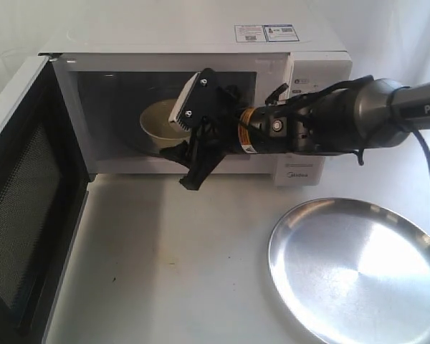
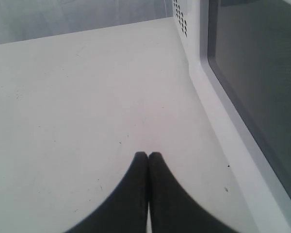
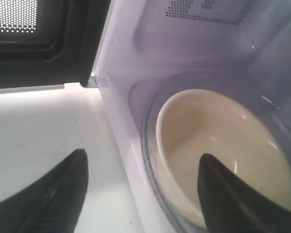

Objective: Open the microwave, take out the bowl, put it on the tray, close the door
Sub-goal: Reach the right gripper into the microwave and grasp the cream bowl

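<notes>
**A:** Far left?

**B:** Door, swung wide open, black mesh inner side on show. Beside its outer face, in the left wrist view: left gripper, clenched tip to tip on nothing, low over the table.

**A:** Centre?

**B:** Microwave, cavity exposed. Inside, upright on the glass turntable: bowl, left of the cavity's middle.

**A:** In front of the cavity?

**B:** Right gripper, reaching in from the right at the cavity mouth. Fingers spread wide, released, grasping nothing. One finger level with the bowl's inside, the other outside the cavity, above the table. Contact with the bowl: cannot tell.

**A:** Far right?

**B:** Tray, flat on the table, in front of the microwave's knob end, well apart from the bowl.
</notes>
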Motion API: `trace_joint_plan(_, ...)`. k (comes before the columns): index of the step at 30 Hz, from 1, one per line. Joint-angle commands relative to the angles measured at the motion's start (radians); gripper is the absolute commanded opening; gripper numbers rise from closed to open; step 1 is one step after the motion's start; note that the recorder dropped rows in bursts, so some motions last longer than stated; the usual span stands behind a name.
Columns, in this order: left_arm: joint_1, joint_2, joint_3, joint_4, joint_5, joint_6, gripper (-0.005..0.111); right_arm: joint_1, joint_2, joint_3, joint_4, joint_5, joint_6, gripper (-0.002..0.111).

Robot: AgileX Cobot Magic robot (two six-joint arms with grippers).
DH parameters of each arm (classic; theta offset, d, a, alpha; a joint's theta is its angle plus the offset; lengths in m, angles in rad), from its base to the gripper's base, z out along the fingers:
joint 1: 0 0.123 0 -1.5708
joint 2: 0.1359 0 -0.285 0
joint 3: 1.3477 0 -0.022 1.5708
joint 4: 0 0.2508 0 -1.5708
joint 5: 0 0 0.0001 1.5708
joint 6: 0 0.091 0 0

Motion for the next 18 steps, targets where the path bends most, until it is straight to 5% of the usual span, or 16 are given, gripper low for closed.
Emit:
trace_joint_plan(1, -0.001, -0.002, 0.003, -0.004, -0.002, -0.006, 0.0, 0.051, 0.021, -0.054, -0.002, 0.121, -0.121, 0.057)
trace_joint_plan(7, -0.001, -0.002, 0.003, -0.004, -0.002, -0.006, 0.0, 0.068, 0.105, -0.158, -0.002, 0.242, -0.115, 0.056)
trace_joint_plan(14, -0.001, -0.002, 0.003, -0.004, -0.002, -0.006, 0.0, 0.068, 0.175, -0.242, -0.004, 0.29, -0.085, 0.037)
trace_joint_plan(18, -0.001, -0.002, 0.003, -0.004, -0.002, -0.006, 0.0, 0.069, 0.183, -0.244, -0.004, 0.286, -0.082, 0.035)
